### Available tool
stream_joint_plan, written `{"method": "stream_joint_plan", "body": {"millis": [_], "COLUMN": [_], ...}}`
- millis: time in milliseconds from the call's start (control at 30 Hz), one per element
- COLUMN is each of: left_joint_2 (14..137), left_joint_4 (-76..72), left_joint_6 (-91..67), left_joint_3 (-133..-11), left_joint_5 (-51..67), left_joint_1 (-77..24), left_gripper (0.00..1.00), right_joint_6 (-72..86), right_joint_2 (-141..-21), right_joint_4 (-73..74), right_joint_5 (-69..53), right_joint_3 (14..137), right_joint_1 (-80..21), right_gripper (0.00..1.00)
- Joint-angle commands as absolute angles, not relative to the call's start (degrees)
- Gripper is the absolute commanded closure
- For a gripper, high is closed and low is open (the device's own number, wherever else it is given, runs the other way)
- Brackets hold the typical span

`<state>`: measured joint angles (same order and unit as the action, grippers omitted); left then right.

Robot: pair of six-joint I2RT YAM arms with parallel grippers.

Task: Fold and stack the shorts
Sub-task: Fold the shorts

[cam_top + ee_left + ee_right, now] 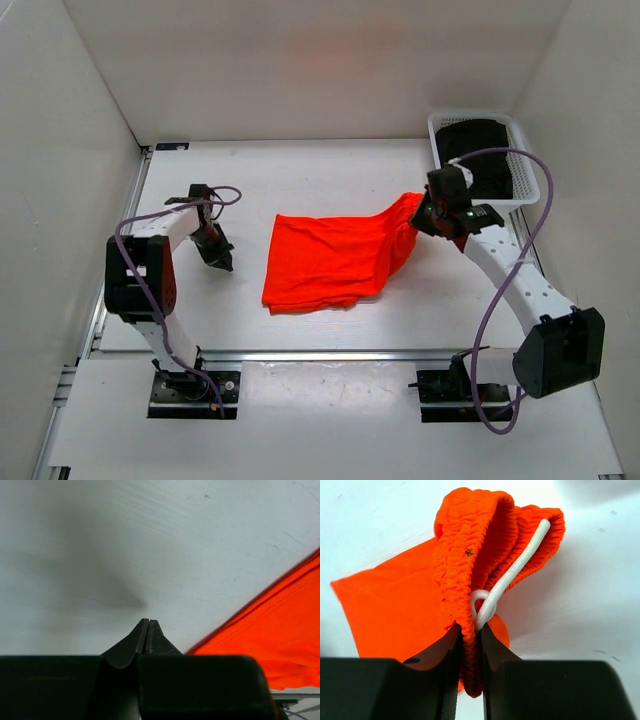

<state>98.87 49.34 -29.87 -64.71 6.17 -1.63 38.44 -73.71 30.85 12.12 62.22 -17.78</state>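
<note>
Centre of frame: shorts [335,260] spread on the white surface [300,170], right end pulled up toward the upper right. Right gripper [469,630]: jaws clamped on the gathered waistband, white drawstring [515,565] looped beside them. Left gripper [148,623], centre left: jaws pressed together on nothing, near the shorts' left edge. Upper right: white basket [478,115] with dark contents.

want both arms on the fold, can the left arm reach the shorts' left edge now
Probably yes: the left gripper, shut and empty, sits beside the shorts with only bare table between.
</note>
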Motion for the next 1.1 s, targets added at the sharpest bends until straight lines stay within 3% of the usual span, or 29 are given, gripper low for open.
{"method": "stream_joint_plan", "body": {"millis": [0,500,767,1000,1067], "left_joint_2": [99.22,107.75,107.23,102.93,99.50], "left_joint_4": [45.80,42.98,42.45,42.45,44.72], "left_joint_6": [-30.76,-32.52,-32.52,-33.05,-33.05], "left_joint_3": [-65.48,-66.10,-65.57,-63.90,-63.37], "left_joint_5": [8.88,10.55,10.55,13.17,13.71], "left_joint_1": [-4.99,-10.99,-10.99,-8.62,-5.64], "left_gripper": [0.90,0.90,0.90,0.90,0.78], "right_joint_6": [33.23,24.62,24.08,22.69,21.19], "right_joint_2": [-75.75,-106.22,-121.09,-125.86,-124.64], "right_joint_4": [33.74,49.12,51.77,51.16,48.62], "right_joint_5": [16.52,30.06,30.06,28.23,25.42], "right_joint_3": [68.72,104.04,119.42,123.05,121.31], "right_joint_1": [-23.45,-54.83,-60.11,-63.01,-63.54], "right_gripper": [1.00,1.00,1.00,1.00,0.75]}}
